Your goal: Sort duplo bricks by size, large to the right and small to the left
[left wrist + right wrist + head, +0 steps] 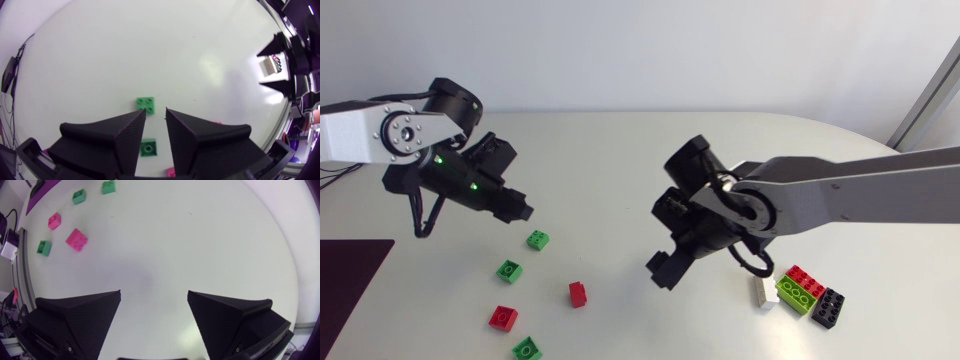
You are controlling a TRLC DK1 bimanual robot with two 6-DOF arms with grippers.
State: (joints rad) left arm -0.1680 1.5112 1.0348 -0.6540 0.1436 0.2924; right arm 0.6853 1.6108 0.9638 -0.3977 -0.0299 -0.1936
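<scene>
Pale white table [620,150], soft glare

There's the left arm [355,130]: a silver-white link ending in a round plate [408,133] dotted with small screws. Then come black joint housings, where two green lights [438,158] glow, and a thin black cable [420,218] loops off them. Now the right arm [880,185]: a long grey link, black joints and a grey round cap [756,208]. The left pincer [155,112] and right pincer [154,297] are both matte black, with broad wedge fingers and finely grained faces.
</scene>
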